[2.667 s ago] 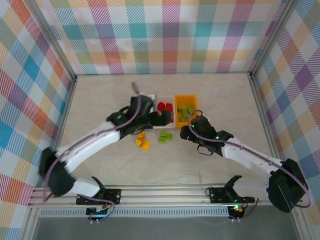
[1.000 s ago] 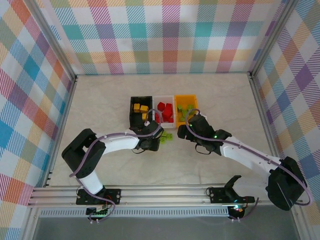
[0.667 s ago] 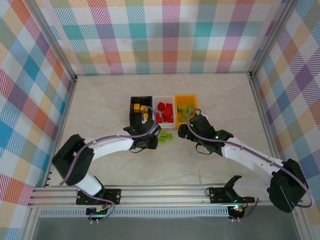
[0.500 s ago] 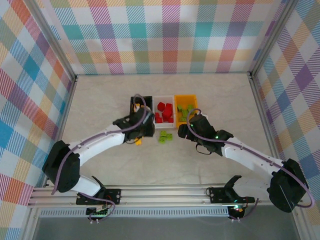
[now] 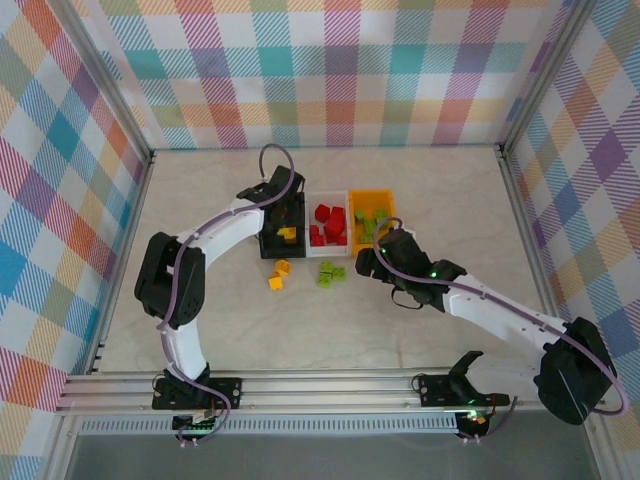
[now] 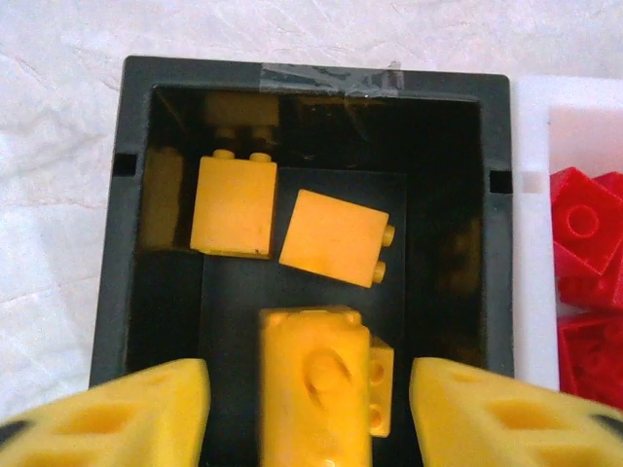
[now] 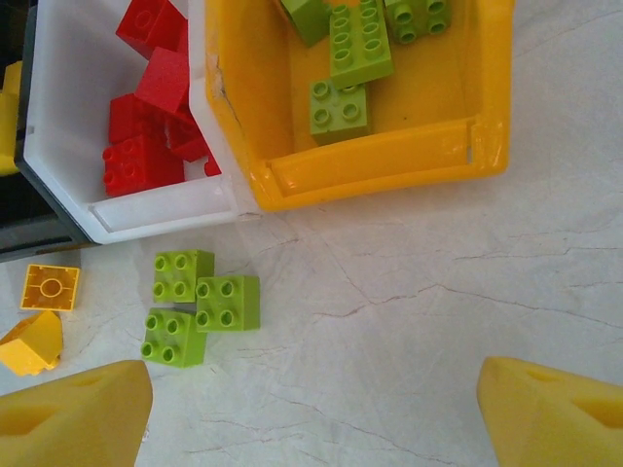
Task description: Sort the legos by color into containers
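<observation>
Over the table's (image 5: 200, 200) black bin (image 6: 136, 195) the left gripper (image 6: 310, 413) gapes, seemingly dropping a yellow lego (image 6: 313, 370) among its kind. The right gripper (image 7: 316, 413) hovers wide and empty, green legos (image 7: 200, 302) at its ten o'clock.

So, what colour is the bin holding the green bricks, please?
The bin is orange-yellow; right wrist view shows it best.

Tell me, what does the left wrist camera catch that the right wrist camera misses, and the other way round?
Left wrist camera: the inside of the black bin, with two yellow bricks lying on its floor and a third brick, blurred, between the open fingers of the left gripper.

Right wrist camera: the orange-yellow bin holding green bricks, plus three loose green bricks and two loose yellow bricks on the table, ahead of the open right gripper.

Both: the white bin with red bricks, and at least an edge of the black bin.
</observation>
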